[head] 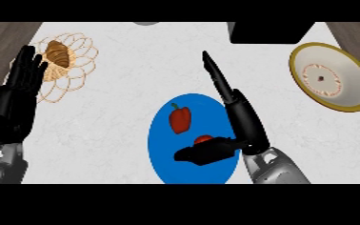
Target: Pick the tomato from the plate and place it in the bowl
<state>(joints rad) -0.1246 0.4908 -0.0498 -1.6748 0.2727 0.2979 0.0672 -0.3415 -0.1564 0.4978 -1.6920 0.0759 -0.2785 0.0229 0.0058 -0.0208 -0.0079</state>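
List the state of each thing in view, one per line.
Tomato: on the blue plate, not lifted.
Red pepper: lying on the plate.
Bowl: empty.
Croissant: in the wire basket.
Right hand: open beside the tomato.
Left hand: open, resting.

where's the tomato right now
In the head view, the tomato sits on the blue plate, lower centre, just right of the red pepper, beside the right hand's thumb.

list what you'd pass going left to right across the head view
left robot hand → wire basket with a croissant → red pepper on the blue plate → tomato → right robot hand → bowl
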